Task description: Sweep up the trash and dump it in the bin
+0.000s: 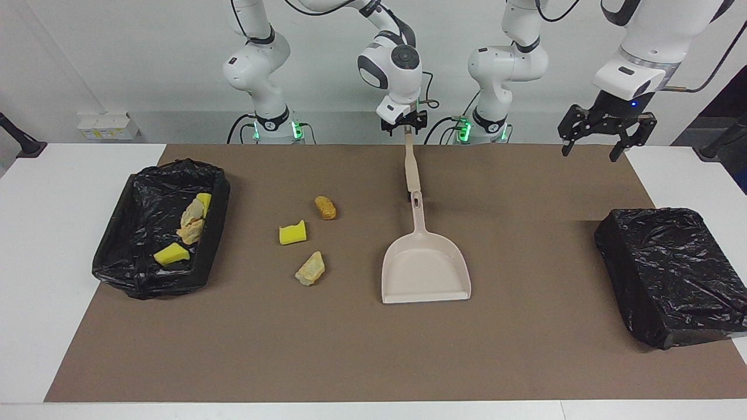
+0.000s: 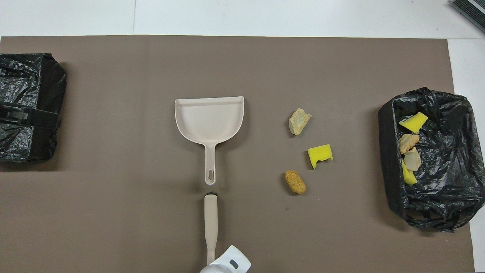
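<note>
Right gripper [image 1: 404, 123] is closing on the brush [image 1: 410, 163] beside the dustpan [image 1: 425, 265]; left gripper [image 1: 601, 135] waits, fingers spread. You risk scattering loose trash [image 1: 292, 233] lying toward the bin [image 1: 160, 230] from the dustpan.

The right arm reaches in from its base and bends down over the middle of the robots' edge of the table, its gripper [image 1: 404, 123] pointing downward with the fingers closing on a slim beige handle [image 1: 410, 160]. The left arm hangs raised over its own end of the table, its gripper [image 1: 606, 140] pointing down with the fingers spread apart, holding nothing.
</note>
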Controlling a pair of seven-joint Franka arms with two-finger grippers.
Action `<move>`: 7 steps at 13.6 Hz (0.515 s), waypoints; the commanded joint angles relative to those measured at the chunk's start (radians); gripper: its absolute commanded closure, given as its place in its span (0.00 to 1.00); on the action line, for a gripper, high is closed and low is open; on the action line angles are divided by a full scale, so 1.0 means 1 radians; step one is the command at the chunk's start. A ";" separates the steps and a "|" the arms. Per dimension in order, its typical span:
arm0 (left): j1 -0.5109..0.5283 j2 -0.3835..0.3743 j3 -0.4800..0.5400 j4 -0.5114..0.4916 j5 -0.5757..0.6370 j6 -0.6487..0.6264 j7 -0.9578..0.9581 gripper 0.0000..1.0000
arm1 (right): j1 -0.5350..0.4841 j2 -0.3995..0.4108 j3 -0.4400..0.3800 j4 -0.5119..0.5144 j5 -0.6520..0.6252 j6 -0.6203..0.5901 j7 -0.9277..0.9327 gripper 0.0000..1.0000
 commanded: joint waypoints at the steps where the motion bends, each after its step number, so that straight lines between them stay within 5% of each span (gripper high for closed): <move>1: 0.010 0.002 -0.003 0.016 -0.010 -0.024 0.005 0.00 | 0.006 -0.007 -0.002 -0.015 0.026 0.030 0.014 0.40; 5: 0.011 0.002 -0.003 0.016 -0.010 -0.025 0.002 0.00 | 0.006 -0.001 -0.003 -0.011 0.026 0.033 0.017 1.00; 7: 0.011 0.002 -0.003 0.016 -0.010 -0.025 0.000 0.00 | 0.003 0.010 -0.003 0.000 0.025 0.027 0.016 1.00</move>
